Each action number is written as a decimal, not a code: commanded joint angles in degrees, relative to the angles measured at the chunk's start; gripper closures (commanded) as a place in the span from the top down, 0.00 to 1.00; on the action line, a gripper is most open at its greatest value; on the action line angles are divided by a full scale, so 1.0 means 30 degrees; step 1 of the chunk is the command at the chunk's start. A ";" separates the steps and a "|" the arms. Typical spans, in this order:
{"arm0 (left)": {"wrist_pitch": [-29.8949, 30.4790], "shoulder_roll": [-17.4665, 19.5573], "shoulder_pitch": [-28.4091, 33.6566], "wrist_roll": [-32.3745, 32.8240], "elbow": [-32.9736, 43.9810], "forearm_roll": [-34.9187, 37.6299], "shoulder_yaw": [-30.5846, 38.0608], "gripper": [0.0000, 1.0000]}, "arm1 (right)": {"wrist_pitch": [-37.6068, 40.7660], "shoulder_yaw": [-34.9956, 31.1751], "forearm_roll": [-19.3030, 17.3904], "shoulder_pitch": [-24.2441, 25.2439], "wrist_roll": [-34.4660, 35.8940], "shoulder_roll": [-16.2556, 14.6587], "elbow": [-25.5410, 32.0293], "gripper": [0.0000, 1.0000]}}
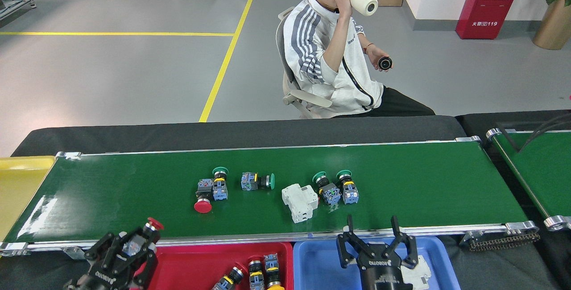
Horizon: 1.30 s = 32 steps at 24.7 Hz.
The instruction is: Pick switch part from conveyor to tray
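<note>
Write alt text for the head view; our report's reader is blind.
The left gripper holds a red-capped switch beside the red tray; the right gripper hovers open over the blue tray. Five switches and a white breaker lie on the conveyor.

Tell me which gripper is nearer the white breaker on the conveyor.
Right. The right gripper hangs open just right of the white breaker, by the belt's near edge; the left gripper holds a red-capped switch, far left.

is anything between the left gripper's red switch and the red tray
Nothing visible. The left gripper holds the red-capped switch at the conveyor's near rail, just left of the red tray, whose near-left area is bare; switches lie further right.
</note>
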State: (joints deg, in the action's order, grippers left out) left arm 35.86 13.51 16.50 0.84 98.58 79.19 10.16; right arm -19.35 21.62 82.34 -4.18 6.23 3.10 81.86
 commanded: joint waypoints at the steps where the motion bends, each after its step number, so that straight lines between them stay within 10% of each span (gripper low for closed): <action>1: 0.1027 -0.0081 0.0273 -0.0223 0.0774 0.0146 -0.0926 0.08 | 0.1411 0.0029 -0.0023 -0.0893 -0.0437 0.0081 -0.0743 0.99; 3: 0.1349 0.0183 0.0244 -0.0223 0.0803 0.0204 -0.2215 0.25 | 0.2524 0.0029 -0.0111 -0.1215 -0.0613 0.0169 -0.1065 0.99; 6: 0.1320 -0.0080 0.0097 -0.0223 0.0774 0.0292 -0.2654 1.00 | 0.3754 0.0059 -0.0902 -0.1595 -0.0993 0.0169 -0.1475 0.99; 19: -0.2342 -0.1985 -0.2774 0.0012 -0.3650 0.0380 0.3322 1.00 | 0.5923 0.1172 -0.2719 -0.7279 -0.1228 0.2074 -0.9210 0.96; 24: -0.3543 -0.1253 -0.3594 0.0012 -0.4206 0.0849 0.3293 1.00 | 0.6420 0.2783 -0.3070 -0.7602 -0.1814 0.2074 -0.9561 0.06; 32: -0.4129 -0.1399 -0.5118 0.0305 -0.4997 0.1640 0.1535 1.00 | 0.6919 0.3223 -0.3070 -0.7397 -0.2195 0.2074 -0.7774 0.01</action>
State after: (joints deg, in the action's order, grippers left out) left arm 24.41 9.16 2.13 1.64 83.80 83.95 15.34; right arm 0.85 30.97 73.25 -25.72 -0.08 8.92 56.59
